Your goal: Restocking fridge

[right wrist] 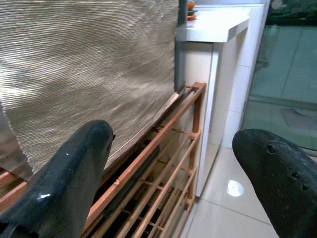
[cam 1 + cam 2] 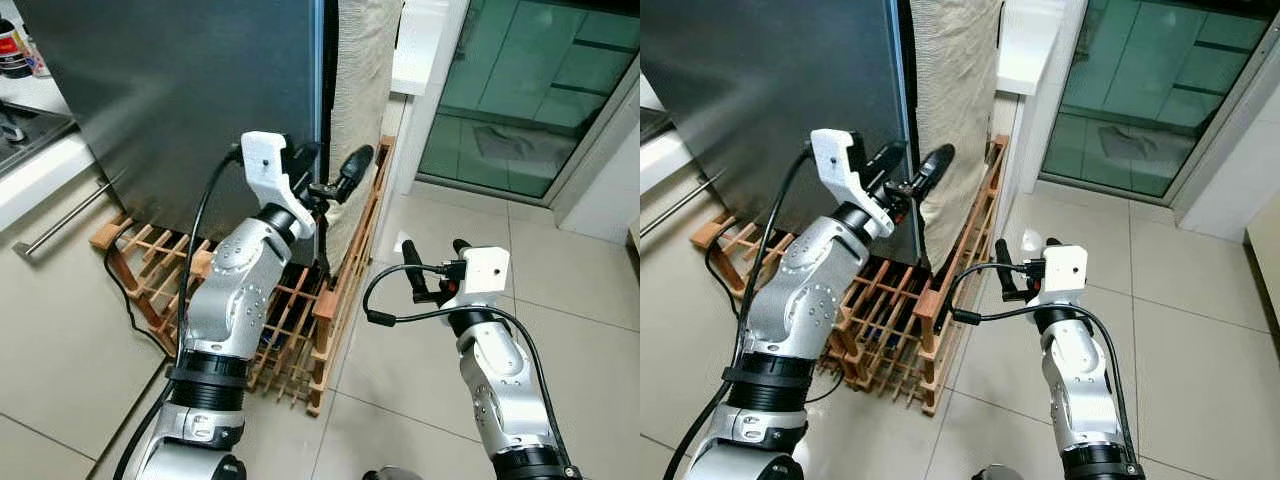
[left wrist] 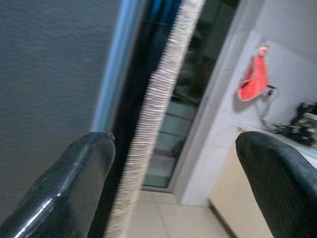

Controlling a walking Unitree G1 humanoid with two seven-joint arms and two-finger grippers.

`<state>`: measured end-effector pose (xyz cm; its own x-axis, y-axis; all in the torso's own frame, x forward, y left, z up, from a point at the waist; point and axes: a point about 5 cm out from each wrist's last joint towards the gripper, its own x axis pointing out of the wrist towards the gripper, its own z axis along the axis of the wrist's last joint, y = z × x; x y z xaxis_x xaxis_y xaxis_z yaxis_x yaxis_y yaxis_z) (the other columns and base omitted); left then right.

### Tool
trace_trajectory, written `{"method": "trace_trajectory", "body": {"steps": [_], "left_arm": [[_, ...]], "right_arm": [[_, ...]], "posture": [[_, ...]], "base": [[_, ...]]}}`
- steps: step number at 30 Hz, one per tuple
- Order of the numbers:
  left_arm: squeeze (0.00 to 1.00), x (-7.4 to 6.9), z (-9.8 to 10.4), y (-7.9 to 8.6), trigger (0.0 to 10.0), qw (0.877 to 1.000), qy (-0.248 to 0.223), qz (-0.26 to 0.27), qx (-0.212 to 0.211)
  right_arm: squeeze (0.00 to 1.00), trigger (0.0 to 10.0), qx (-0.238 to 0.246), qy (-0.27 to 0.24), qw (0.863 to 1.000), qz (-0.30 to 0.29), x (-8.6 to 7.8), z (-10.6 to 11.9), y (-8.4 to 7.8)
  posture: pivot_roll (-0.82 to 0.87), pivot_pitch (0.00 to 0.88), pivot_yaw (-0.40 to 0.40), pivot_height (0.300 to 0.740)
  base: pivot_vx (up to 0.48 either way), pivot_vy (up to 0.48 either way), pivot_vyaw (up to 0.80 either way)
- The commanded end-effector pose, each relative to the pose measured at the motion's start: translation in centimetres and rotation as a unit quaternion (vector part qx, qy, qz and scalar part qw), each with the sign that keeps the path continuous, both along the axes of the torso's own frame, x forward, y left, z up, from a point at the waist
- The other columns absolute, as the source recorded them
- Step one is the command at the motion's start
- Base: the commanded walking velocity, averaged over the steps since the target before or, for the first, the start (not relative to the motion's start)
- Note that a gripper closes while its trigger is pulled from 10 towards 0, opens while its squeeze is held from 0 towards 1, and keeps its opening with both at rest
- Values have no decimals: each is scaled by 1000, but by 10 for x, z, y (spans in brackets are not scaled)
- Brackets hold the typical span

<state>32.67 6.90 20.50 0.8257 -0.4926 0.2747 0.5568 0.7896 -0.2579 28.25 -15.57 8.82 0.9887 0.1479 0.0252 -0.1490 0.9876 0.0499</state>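
Note:
The dark grey fridge door (image 2: 170,100) stands shut in front of me, on a slatted wooden rack (image 2: 290,330) that lies on the floor. A beige ribbed cloth (image 2: 362,90) hangs along the fridge's right side. My left gripper (image 2: 330,165) is raised at the door's right edge (image 3: 119,79), open, one finger on either side of the gap between door and cloth (image 3: 158,104), holding nothing. My right gripper (image 2: 436,262) hovers lower over the tiles to the right of the rack (image 1: 173,129), open and empty, pointing toward the cloth (image 1: 84,59).
A kitchen counter with a long bar handle (image 2: 60,215) is on the left. A black cable (image 2: 128,295) crosses the rack and floor. A white cabinet (image 2: 420,40) and a glass sliding door (image 2: 520,90) lie to the right, with open tiled floor (image 2: 580,290).

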Motion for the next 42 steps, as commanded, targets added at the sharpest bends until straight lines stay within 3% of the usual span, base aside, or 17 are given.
{"method": "trace_trajectory", "body": {"steps": [1,9,20,28,34,40,42], "left_arm": [[0,0,2,0,10000,1000,-5,12,6],[0,1,1,-8,10000,1000,-4,28,10],[0,3,4,-33,10000,1000,-8,8,15],[0,20,-6,-31,10000,998,15,42,46],[0,29,-6,-31,10000,997,27,55,43],[0,27,-4,-25,10000,998,28,48,29],[0,20,-8,-18,10000,998,28,39,27]], "right_arm": [[0,10000,0,0,1000,-4,2,1,-1],[0,10000,-2,-1,1000,-8,2,2,-3],[0,10000,-5,-1,1000,-15,3,2,-3],[0,10000,-6,1,1000,-17,3,1,-4],[0,10000,-6,1,1000,-18,1,1,-4],[0,10000,-6,1,1000,-20,-1,0,-5],[0,10000,-7,5,1000,-21,-3,-1,-6]], "posture": [[-117,0,14,740],[-123,0,12,740],[-124,0,11,740],[-138,0,14,740],[-146,0,22,740],[-149,0,25,740],[-147,0,23,740]], "base": [[0,0,0],[0,0,0],[0,0,0],[0,0,0],[0,0,0],[0,0,0],[0,0,0]]}}
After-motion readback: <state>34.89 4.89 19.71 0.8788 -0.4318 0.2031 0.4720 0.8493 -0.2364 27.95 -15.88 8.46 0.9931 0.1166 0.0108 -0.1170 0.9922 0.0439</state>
